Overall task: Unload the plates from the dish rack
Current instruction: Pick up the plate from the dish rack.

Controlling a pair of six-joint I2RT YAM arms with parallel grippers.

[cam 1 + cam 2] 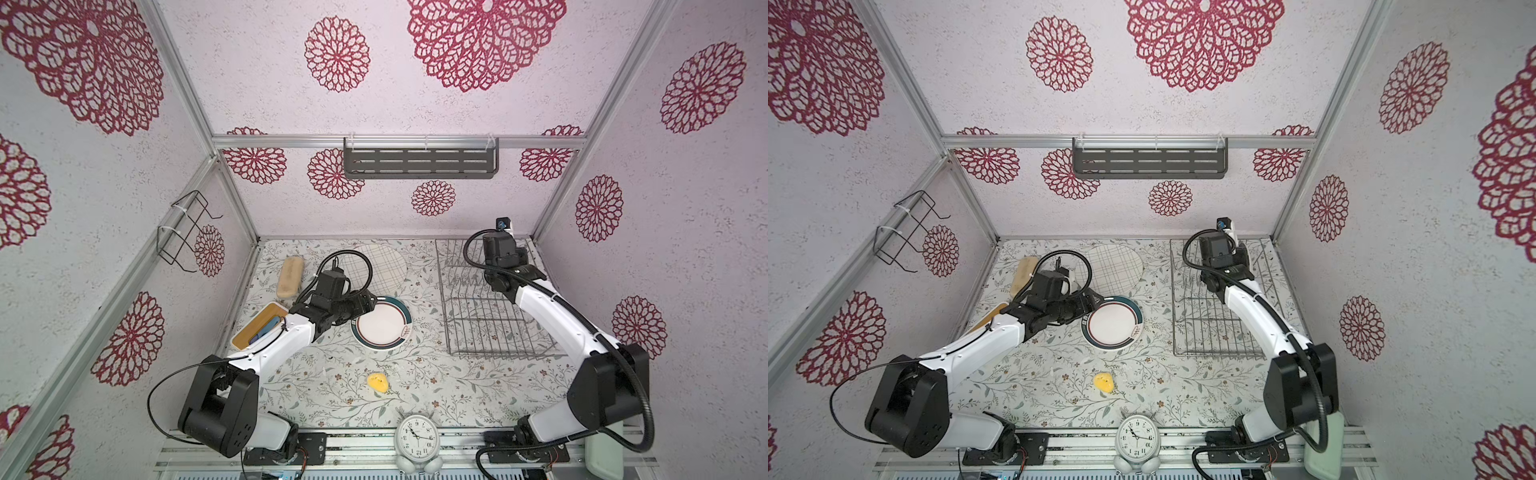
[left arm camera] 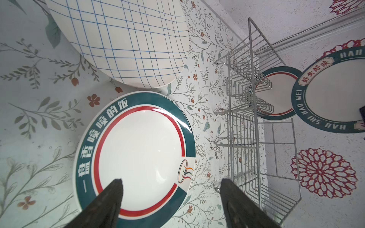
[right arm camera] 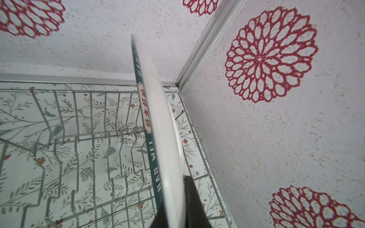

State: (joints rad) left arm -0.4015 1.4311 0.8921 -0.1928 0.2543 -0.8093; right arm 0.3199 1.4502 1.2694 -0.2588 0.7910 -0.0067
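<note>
A large cream plate with grid lines (image 1: 384, 266) (image 2: 126, 43) lies flat at the back of the table. In front of it a white plate with a teal-and-red rim (image 1: 384, 324) (image 2: 142, 154) lies flat too. My left gripper (image 2: 171, 180) hovers over this plate's back-left edge, open and holding nothing. The dish rack (image 1: 490, 324) (image 2: 246, 118) (image 3: 59, 138) sits at the right. My right gripper (image 3: 173, 197) is shut on the rim of another teal-rimmed plate (image 3: 158, 122) (image 2: 331, 94), held on edge above the rack's back end. A smaller teal-rimmed plate (image 2: 282, 94) shows behind the rack's tines.
A tan sponge-like block (image 1: 289, 276) and a wooden-lidded box (image 1: 259, 330) lie at the table's left edge. There is a small yellow object (image 1: 377, 382) at front centre and a white alarm clock (image 1: 417, 436) at the front rail. A dark slotted shelf (image 1: 419, 162) and a black wire holder (image 1: 183, 232) hang on the walls.
</note>
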